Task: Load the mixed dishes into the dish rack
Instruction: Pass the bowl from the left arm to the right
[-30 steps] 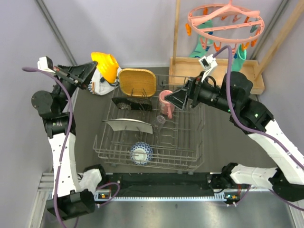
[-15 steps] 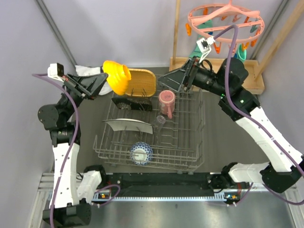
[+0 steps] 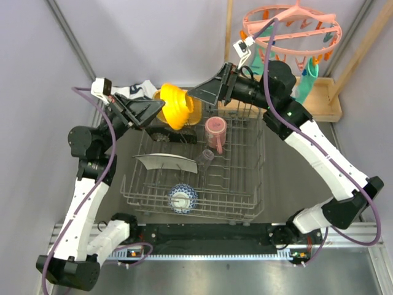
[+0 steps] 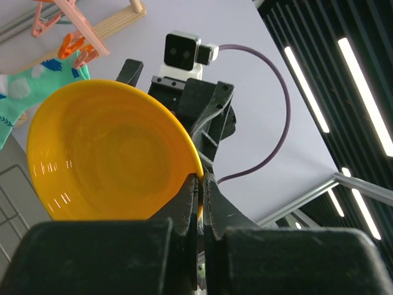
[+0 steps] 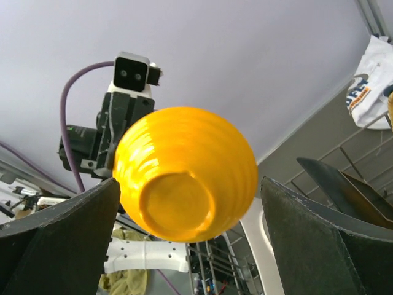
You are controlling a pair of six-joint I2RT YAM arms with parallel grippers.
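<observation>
Pinching orange bowl (image 3: 174, 106) rim in left end effector (image 4: 199, 184) over rack's (image 3: 245, 184) far left, with right end effector (image 3: 206, 93) spread wide just beside.

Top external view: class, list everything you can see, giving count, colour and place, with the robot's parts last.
dish rack: 1, grey wire, centre
orange bowl: 1, orange, held above the rack's far edge
wooden plate: 1, yellow, rack's far end, behind the bowl
black plate: 1, black, rack's far left
pale plate: 1, whitish, rack's left middle
cup: 1, pink, rack's far middle
glass: 1, clear, nearer than the cup
patterned bowl: 1, blue-white, rack's near row
cloth: 1, white, printed, far left
peg hanger: 1, pink, hanging top right
socks: count unclear, teal, on the hanger
tray: 1, light wood, far right
left gripper: 1, black, shut on the bowl's rim
right gripper: 1, black, open around the bowl, not touching
</observation>
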